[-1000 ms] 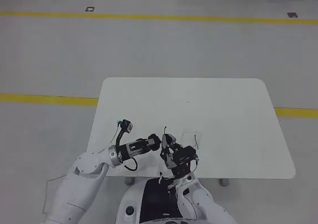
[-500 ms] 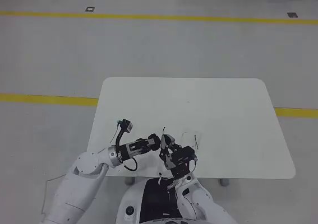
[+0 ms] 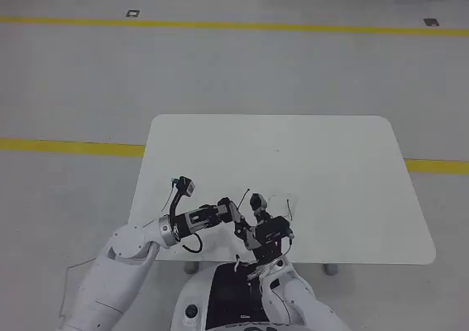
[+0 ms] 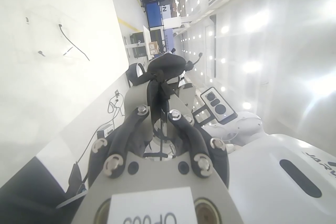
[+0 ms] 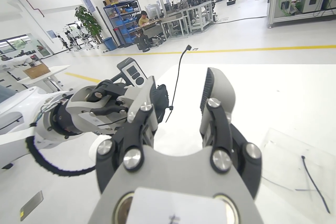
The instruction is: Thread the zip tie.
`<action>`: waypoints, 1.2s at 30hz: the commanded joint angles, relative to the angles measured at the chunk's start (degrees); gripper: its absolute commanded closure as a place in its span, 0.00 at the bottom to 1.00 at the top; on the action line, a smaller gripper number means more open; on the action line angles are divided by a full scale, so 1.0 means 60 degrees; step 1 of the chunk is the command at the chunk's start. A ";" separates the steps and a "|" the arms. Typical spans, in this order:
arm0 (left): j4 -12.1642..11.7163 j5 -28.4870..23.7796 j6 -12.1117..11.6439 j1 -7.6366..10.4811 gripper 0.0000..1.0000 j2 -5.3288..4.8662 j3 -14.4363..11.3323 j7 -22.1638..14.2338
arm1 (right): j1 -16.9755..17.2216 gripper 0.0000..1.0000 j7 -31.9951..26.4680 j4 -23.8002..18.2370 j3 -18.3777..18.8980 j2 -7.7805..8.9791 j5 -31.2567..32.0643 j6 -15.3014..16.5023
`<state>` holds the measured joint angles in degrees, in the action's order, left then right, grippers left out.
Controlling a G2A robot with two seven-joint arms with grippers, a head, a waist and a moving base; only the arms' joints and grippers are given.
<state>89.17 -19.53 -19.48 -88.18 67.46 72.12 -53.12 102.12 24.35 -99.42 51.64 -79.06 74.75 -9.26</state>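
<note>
1. Two grippers face each other above the near edge of the table (image 3: 300,157). That puts the work in free air, where both ends of a tie can be reached.
2. Left gripper (image 4: 157,83) has its fingers pressed together. It appears to pinch the zip tie (image 5: 178,75) low on the strap, though the contact itself is hard to make out.
3. Held that way, the zip tie stands nearly upright, with one end high and free and a short tip hanging below a small block on the strap. My guess is that this leaves the tie held by the left arm alone.
4. Right gripper (image 5: 181,93) is spread wide and touches nothing. It points at the left one, and looks to have just opened to let go of the strap.
5. From the right wrist, the zip tie rises in the gap between the spread fingers, nearer the finger on the left gripper's side. I cannot tell whether it sits inside the gap or just beyond the tips.
6. A second tie (image 5: 313,180) lies flat in a clear tray (image 5: 275,141) on the table, off to the right gripper's side and apart from both grippers. It is probably a spare.
</note>
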 commanded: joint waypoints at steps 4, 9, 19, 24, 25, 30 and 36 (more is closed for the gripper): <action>0.0034 -0.0170 0.0000 -0.0044 1.00 -0.0051 0.0058 0.0040 | 0.0102 0.00 0.0486 -0.0097 0.0143 0.0005 -0.0155 -0.0078; 0.0160 0.0099 0.0000 -0.0095 1.00 -0.0124 0.0178 -0.0049 | 0.0130 0.00 0.0742 -0.0104 0.0196 -0.0001 -0.0219 -0.0165; -0.0069 -0.1065 0.0368 0.0022 1.00 -0.0132 0.0217 -0.0324 | 0.0045 0.00 0.1005 0.0103 0.0262 -0.0020 0.0804 -0.1344; -0.0570 -0.2865 0.1083 0.0191 1.00 -0.0222 0.0545 -0.1540 | 0.0045 0.00 0.1809 0.0481 0.0524 -0.0052 0.2241 -0.1703; -0.0619 -0.3103 0.1187 0.0195 1.00 -0.0239 0.0596 -0.1760 | 0.0112 0.00 0.1894 0.0496 0.0652 -0.0076 0.2503 -0.1703; -0.0903 -0.3753 0.2018 0.0322 1.00 -0.0348 0.0774 -0.2732 | -0.0095 0.00 0.2615 0.0989 0.0859 -0.0007 0.2535 -0.1703; -0.1107 -0.3912 0.2195 0.0532 1.00 -0.0394 0.0714 -0.2823 | -0.1006 0.00 0.2980 0.1908 0.0508 0.0336 0.2535 -0.1703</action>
<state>82.31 -43.38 -5.34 -85.13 65.08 76.59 -70.53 96.84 42.09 -88.53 54.93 -77.30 89.95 -19.48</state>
